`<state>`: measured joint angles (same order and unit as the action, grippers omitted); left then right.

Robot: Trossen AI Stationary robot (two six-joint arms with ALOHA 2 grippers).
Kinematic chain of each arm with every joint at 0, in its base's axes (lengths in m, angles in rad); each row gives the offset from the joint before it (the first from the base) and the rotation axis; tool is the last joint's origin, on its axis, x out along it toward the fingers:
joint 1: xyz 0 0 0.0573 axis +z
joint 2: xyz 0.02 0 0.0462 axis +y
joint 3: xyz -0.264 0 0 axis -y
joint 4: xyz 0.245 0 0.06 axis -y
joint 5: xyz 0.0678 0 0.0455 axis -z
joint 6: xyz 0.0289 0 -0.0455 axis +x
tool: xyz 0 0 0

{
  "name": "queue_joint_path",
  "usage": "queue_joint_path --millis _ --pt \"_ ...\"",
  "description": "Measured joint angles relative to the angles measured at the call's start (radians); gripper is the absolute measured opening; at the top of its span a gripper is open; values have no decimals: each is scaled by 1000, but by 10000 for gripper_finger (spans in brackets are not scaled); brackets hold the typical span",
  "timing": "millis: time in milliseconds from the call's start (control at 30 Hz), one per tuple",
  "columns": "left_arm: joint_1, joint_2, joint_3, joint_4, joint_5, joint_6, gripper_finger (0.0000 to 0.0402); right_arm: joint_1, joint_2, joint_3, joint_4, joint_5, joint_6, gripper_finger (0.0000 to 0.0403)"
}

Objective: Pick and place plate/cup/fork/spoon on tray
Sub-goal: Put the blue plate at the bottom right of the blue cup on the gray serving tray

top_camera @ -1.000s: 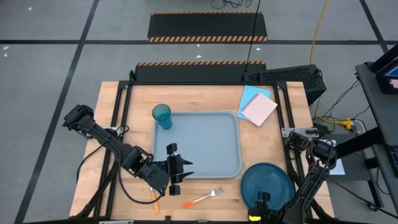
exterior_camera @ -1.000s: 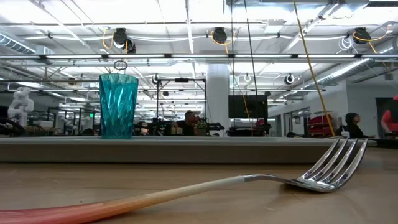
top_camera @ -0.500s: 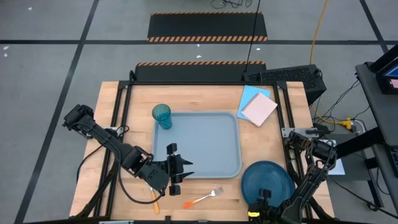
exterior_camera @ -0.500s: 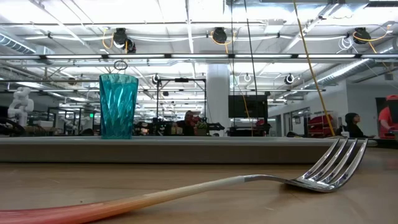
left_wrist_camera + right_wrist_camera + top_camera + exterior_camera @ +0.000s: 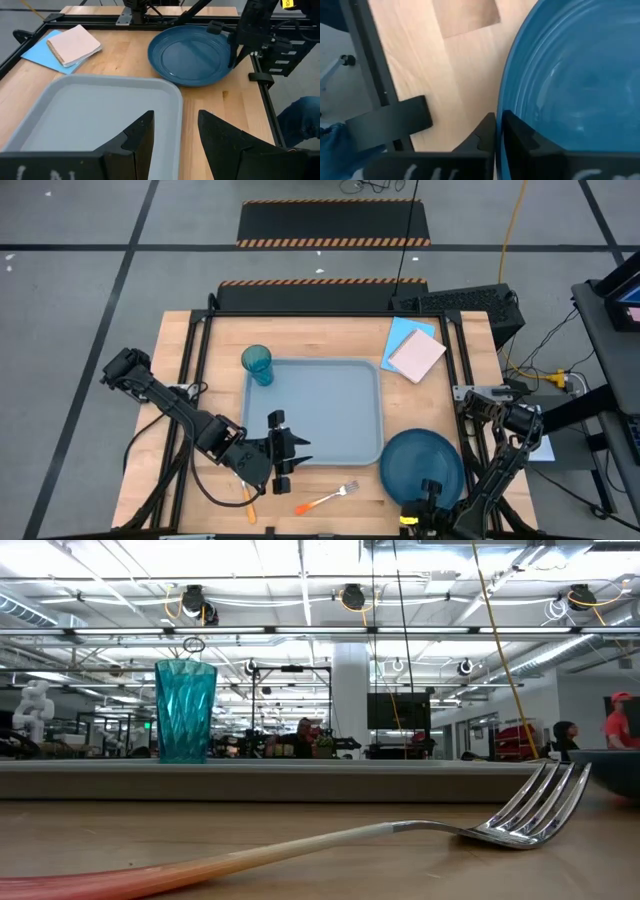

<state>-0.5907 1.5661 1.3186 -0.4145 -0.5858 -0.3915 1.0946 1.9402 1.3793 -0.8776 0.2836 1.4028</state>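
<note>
Two grippers are in play, and the right gripper [image 5: 430, 492], at the worktop's [image 5: 200, 370] near right corner, is the one working: its jaws are clenched on the near rim of the plate [image 5: 420, 462]. That round dark blue plate, glossy with faint concentric rings, lies flat on the wood just beside the tray's [image 5: 310, 415] near right corner, rim close to rim. The coming move turns on this: the tray lies to the left of and beyond the held plate, so the plate has to be lifted over the raised edge and carried that way.

Nearby to the left, the fork [image 5: 326, 499] and the spoon [image 5: 249, 506] lie on the wood, in front of the waiting left gripper [image 5: 296, 452], jaws apart over the tray's near edge. Farthest off, the teal cup [image 5: 256, 364] stands upright at the tray's far left corner.
</note>
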Motion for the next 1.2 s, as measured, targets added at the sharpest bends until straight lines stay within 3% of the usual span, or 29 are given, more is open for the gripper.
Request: queue_joint_path --millis 467,867,1200 --pt "-7 0 0 -10 0 8 157 -1 -65 27 -59 -31 30 1" --pt "-21 0 0 -23 1 65 157 -24 -66 240 -399 -22 -4 0" --pt "-21 0 0 -96 1 101 157 -98 -66 337 -561 68 -119 0"
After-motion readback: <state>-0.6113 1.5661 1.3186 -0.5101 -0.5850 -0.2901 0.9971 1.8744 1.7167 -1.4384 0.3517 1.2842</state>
